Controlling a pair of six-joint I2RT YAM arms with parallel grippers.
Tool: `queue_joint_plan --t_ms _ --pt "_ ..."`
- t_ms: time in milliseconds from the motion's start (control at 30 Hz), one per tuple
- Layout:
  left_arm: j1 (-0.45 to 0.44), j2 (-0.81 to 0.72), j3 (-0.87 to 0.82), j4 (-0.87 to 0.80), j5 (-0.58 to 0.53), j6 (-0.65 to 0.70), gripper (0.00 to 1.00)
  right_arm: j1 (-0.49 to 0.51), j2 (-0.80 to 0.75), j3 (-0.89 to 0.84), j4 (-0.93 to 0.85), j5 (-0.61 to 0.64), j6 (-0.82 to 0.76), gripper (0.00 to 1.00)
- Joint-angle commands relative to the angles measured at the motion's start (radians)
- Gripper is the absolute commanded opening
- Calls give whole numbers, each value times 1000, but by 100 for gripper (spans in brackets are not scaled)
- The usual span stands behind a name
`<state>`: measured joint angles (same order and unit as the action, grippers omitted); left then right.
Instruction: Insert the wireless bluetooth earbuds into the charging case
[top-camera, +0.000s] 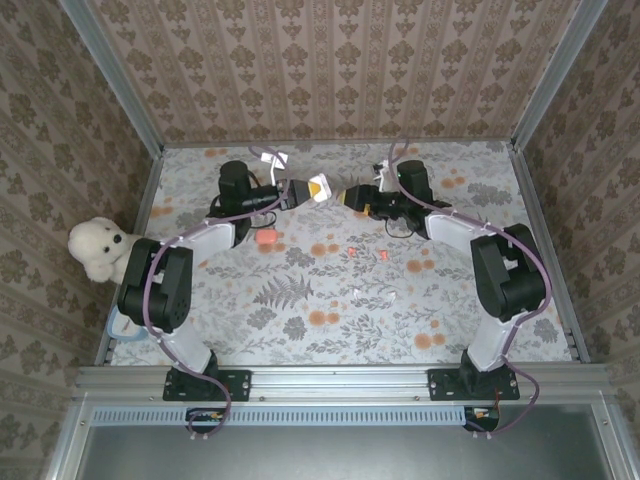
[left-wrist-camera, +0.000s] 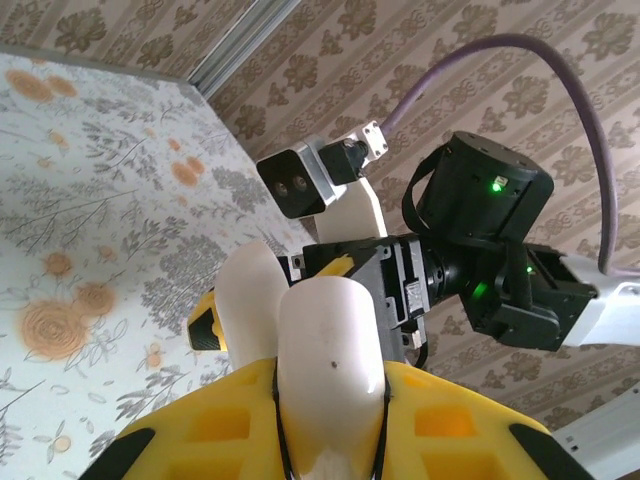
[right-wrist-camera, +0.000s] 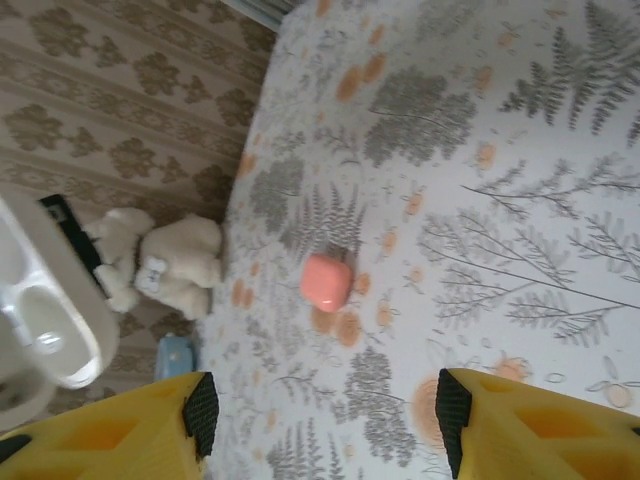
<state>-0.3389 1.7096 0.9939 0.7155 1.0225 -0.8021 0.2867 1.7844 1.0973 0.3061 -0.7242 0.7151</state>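
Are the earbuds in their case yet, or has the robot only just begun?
Only just begun. Done: the white case is lifted and open, its wells empty. In hand: the left gripper holds it, and the right gripper is open with nothing in it. Left: a red bud and the others lie on the table, and the pink case looks shut.

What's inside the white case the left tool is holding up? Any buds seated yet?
In the right wrist view the white case is open, and the well that shows looks empty. The rest of its inside runs past the frame edge, so that part is unknown.
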Motion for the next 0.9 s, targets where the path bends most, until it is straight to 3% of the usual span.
queue_joint_plan --t_ms 0,167,300,600,867 --pt "14 45 -22 234 30 -141 0 -6 -41 -24 214 -67 171 61" --pt "31 147 -36 576 8 -368 0 -4 -2 -33 433 -53 380 58" --pt "25 165 -34 579 -8 -355 0 4 27 -23 536 -31 490 55" --pt "13 177 -9 579 -22 -350 0 33 93 12 538 4 518 51" --pt "6 191 6 579 -29 -350 0 44 151 19 666 -4 618 49"
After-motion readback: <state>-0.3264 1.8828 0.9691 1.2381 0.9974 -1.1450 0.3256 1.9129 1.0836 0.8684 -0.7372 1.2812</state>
